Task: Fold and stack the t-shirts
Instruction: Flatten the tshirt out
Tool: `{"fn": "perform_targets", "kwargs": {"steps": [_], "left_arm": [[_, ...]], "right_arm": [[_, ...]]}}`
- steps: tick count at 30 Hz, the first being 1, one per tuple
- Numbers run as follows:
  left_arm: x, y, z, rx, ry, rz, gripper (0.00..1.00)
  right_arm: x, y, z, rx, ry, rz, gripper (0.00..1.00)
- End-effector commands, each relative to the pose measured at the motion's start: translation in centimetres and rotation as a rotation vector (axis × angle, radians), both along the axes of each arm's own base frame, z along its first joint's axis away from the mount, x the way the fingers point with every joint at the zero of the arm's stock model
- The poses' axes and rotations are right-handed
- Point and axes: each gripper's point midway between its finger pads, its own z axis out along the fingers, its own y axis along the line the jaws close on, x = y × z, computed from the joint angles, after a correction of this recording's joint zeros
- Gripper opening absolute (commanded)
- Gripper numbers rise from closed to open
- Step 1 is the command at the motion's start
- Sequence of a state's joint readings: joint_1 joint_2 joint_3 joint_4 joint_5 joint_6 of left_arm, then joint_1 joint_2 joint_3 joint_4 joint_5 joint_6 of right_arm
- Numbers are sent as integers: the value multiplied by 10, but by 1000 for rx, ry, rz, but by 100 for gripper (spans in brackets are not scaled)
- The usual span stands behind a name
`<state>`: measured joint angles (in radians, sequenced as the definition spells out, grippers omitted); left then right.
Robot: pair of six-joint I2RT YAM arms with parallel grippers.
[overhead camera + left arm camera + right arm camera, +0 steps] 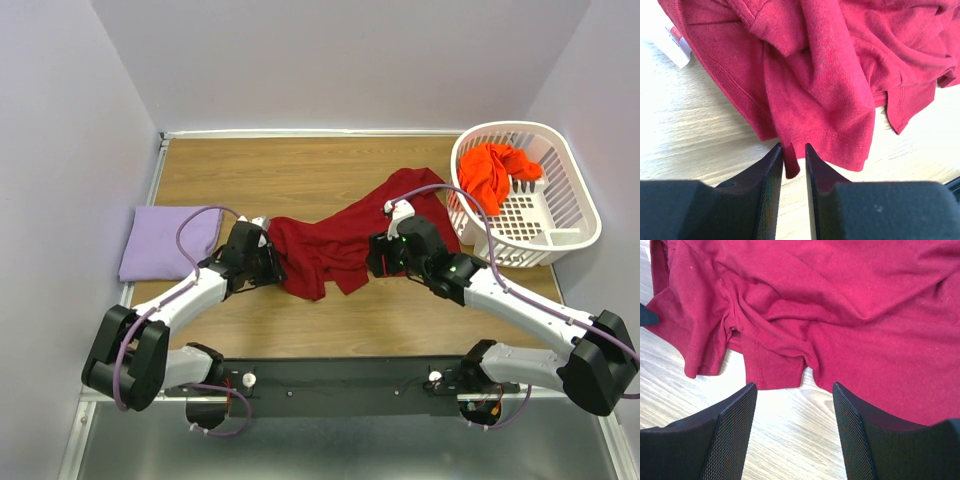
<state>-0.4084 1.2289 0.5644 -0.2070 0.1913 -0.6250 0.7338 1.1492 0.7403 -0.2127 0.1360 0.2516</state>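
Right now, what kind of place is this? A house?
Probably a robot lab booth, not a house: plain walls box in a wooden table, with a left arm and a right arm bolted at its edge.

A wood-grain worktop (300, 165) is enclosed on three sides by plain, pale walls: a back wall (340, 60), a left wall (60, 150) and a right wall (610, 90), all faintly tinted lavender. A strip of light metal trim (300, 132) is run along the far edge of the worktop and down its left side. At the near edge a grey metal ledge (330, 445) is seen. The scene is lit evenly; in the left wrist view the grain is washed almost white by glare.
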Motion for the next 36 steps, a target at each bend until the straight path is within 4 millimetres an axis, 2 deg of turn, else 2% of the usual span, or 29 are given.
{"fn": "perform_targets", "kwargs": {"steps": [1,12,15,16,17,19,21,22,25,26,28,32,33,36], "left_arm": [[4,-2,-2,-5,-2,24,33],[4,-2,-10,-6,11,34,30],[3,-3,-12,-9,23,26,22],[4,-3,-11,-8,21,27,10],[7,0,-9,2,15,51,2],[13,7,2,22,-11,90,0],[22,25,15,68,-53,155,0],[33,42,24,87,-85,212,0],[48,79,48,130,-161,290,0],[53,106,55,185,-188,350,0],[64,128,74,227,-235,403,0],[79,175,96,277,-283,517,0],[82,192,103,285,-295,575,0],[89,224,126,287,-351,723,0]], "right_arm": [[-3,-7,-4,-23,3,-12,69],[-3,-7,-7,-29,8,-17,69],[-3,-8,-10,-37,14,-21,69],[-2,-8,-10,-37,13,-22,69],[-1,-10,-11,-44,13,-35,69],[0,-12,-10,-47,15,-50,69],[0,-14,-10,-48,17,-68,69],[1,-15,-10,-51,21,-76,69],[3,-21,-15,-65,39,-117,69],[4,-24,-19,-75,56,-144,69],[5,-28,-24,-85,72,-167,69],[8,-39,-36,-96,118,-219,69],[8,-42,-40,-100,133,-232,68],[9,-50,-49,-115,168,-270,66]]}}
